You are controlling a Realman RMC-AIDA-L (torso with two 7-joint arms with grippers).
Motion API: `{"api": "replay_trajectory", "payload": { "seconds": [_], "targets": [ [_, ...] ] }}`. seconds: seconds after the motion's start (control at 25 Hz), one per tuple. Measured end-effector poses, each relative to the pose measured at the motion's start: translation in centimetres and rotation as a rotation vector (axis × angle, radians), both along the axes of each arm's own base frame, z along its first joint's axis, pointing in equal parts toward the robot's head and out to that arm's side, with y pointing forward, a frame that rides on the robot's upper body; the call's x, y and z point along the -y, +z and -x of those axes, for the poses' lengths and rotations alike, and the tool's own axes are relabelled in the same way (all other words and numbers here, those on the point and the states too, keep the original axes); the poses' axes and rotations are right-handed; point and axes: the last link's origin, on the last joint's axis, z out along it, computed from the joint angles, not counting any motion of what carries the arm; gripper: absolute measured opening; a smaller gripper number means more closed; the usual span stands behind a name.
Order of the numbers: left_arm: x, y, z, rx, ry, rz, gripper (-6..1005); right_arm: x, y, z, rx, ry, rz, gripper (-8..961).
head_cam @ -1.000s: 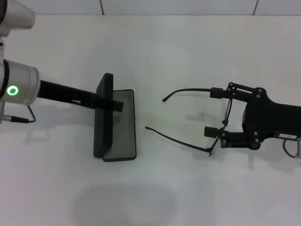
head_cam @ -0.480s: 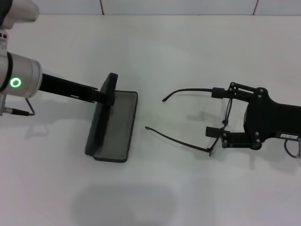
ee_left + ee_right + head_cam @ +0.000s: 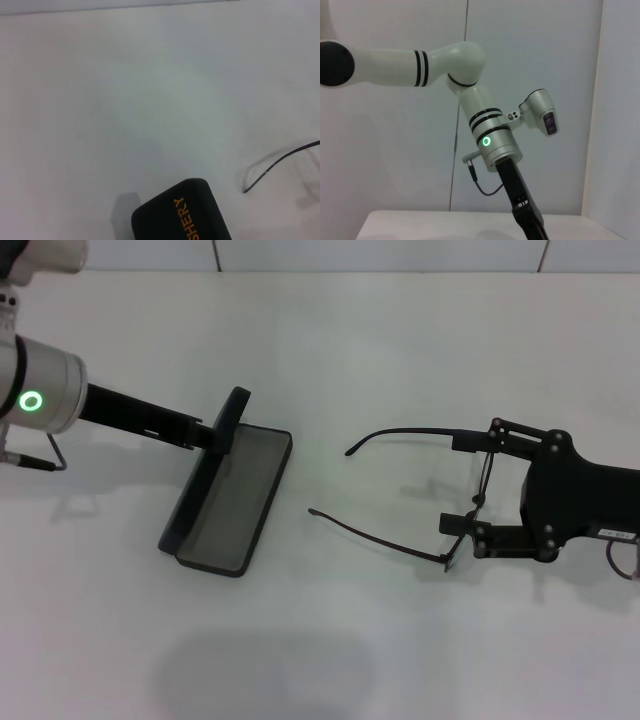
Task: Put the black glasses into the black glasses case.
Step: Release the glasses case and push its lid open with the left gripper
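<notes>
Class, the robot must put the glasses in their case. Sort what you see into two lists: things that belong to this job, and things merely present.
Belongs to the job:
black glasses, held at the front by the right tool
black glasses case, open, lid held by the left tool

Merely present:
white table
nothing else lies on it
</notes>
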Motion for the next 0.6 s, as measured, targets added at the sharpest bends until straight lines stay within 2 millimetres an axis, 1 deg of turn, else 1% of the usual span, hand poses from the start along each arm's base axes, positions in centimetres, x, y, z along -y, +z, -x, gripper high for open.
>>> {"api": "replay_trajectory", "payload": {
  "seconds": [0.12, 0.36, 0.56, 0.6],
  "targets": [
    [-0.4, 0.2, -0.4, -0.009, -0.015, -0.003, 336, 0.0, 0.0, -0.1, 0.002, 0.0, -0.005, 821],
    [-1.2, 1.2, -2.2, -0.03, -0.071, -0.023, 280, 0.2, 0.2, -0.3, -0.004, -0.002, -0.012, 822],
    [-1.6, 1.4, -3.7, -0.056, -0.109, 0.012, 108, 0.4, 0.3, -0.6, -0.014, -0.019, -0.022, 822],
    [-1.6, 1.4, -3.7, -0.057, -0.106, 0.018, 102, 0.4, 0.3, -0.6, -0.016, -0.02, -0.022, 822]
  ]
}}
